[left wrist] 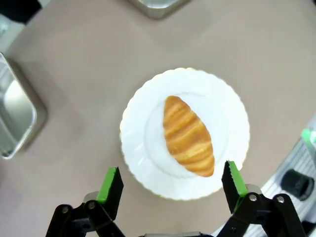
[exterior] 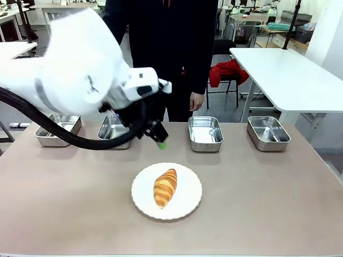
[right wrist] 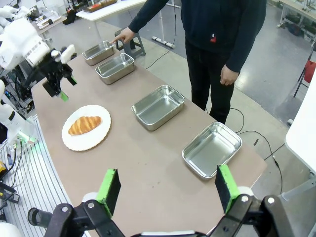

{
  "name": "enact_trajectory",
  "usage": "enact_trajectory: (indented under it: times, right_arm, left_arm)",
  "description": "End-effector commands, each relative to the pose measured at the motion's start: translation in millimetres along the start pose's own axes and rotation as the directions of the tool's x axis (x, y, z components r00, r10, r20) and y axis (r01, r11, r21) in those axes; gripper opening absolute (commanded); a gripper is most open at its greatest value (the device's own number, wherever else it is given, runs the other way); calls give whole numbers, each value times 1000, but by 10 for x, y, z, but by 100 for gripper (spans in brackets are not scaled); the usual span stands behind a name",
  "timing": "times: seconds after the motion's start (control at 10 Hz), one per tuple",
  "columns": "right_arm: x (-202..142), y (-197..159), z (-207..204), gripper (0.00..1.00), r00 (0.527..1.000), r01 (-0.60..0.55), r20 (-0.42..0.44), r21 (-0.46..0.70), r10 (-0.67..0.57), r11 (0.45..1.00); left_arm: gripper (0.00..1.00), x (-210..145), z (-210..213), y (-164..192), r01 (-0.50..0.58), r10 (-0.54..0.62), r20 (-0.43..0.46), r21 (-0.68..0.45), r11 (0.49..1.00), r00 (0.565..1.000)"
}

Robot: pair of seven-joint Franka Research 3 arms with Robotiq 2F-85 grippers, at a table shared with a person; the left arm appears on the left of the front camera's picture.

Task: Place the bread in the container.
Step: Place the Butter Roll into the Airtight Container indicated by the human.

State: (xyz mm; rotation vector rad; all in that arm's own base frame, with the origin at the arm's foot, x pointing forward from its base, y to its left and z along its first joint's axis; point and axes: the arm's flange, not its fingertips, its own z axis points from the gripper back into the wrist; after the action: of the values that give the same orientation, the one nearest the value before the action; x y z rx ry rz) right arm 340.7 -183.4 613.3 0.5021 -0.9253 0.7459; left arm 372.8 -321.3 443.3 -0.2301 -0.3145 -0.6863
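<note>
The bread (exterior: 165, 187), a golden-brown croissant, lies on a round white plate (exterior: 185, 206) in the middle of the table. My left gripper (exterior: 158, 140) hangs open above the plate's far left side. In the left wrist view the bread (left wrist: 188, 136) lies just beyond the open fingers (left wrist: 111, 185), with nothing between them. Four steel pans stand in a row along the far edge. The person's hand (right wrist: 122, 35) stretches a finger toward the leftmost container (right wrist: 101, 52). My right gripper (right wrist: 168, 190) is open and empty, high over the table's near right side.
The other pans (exterior: 114, 130) (exterior: 205, 133) (exterior: 268, 132) are empty. The person stands behind the table's far edge with the other hand (exterior: 196, 100) hanging down. My left arm's black cable loops low in front of the two left pans.
</note>
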Motion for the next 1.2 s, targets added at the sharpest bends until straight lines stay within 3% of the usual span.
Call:
enact_trajectory:
  times: [0.0, 0.3, 0.6, 1.1]
  right_arm:
    - [10, -2, 0, 100, 1000, -11, 28, 6, 11, 1000]
    - [10, -2, 0, 100, 1000, -11, 28, 6, 11, 1000]
    - [10, -2, 0, 100, 1000, -11, 28, 6, 11, 1000]
    - [10, -2, 0, 100, 1000, -11, 28, 6, 11, 1000]
  left_arm:
    - [100, 76, -187, -105, -102, 108, -54, 96, 990, 993]
    - [100, -39, -501, -313, -154, 157, -42, 68, 986, 987]
    - [100, -63, -785, -373, -181, 183, -102, 24, 983, 978]
    - [100, -109, -1054, -575, -217, 232, -191, 94, 972, 954]
